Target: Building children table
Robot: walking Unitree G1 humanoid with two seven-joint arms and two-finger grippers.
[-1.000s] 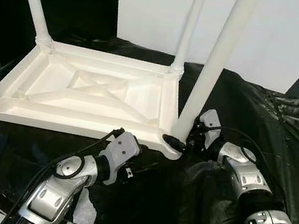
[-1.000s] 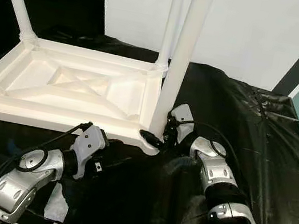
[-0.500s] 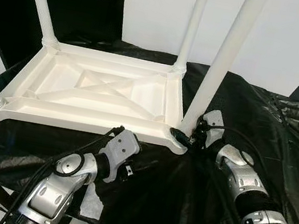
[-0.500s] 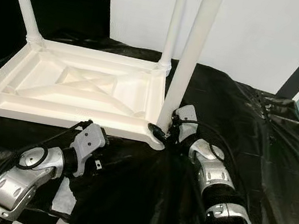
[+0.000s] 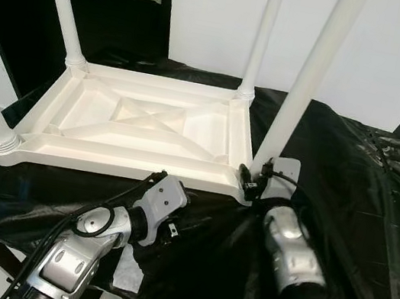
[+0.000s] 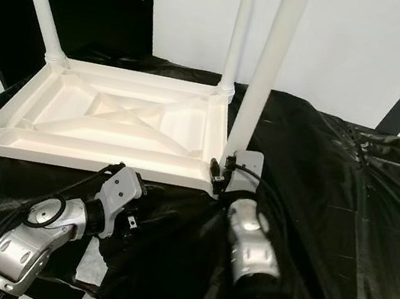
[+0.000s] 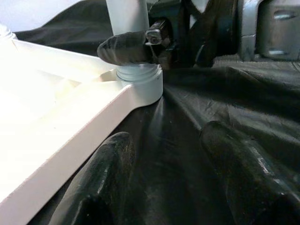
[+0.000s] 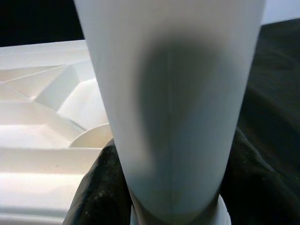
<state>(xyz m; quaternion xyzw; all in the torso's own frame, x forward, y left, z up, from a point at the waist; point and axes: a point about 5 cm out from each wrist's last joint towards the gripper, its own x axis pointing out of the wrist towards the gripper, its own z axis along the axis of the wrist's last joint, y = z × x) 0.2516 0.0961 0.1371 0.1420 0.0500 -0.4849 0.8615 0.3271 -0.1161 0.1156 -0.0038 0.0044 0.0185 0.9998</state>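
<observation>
White plastic children's table (image 5: pixel 143 120) lies upside down on black sheeting (image 5: pixel 361 201), ribbed underside up, legs upright at the corners. Left claw (image 7: pixel 164 187) hovers open and empty by the near edge. Right claw (image 5: pixel 250 182) clamps the near-right leg (image 5: pixel 308 83) at its base.

Bright even light, glare on white plastic, deep black shadows, wrist close-ups soft and blurred

Both eye views look down from the head onto the upturned table (image 5: pixel 139 119). Each wrist view sits low and close, sharing its near-right leg (image 8: pixel 171 108), at the top in the left one and at frame centre in the right.
</observation>
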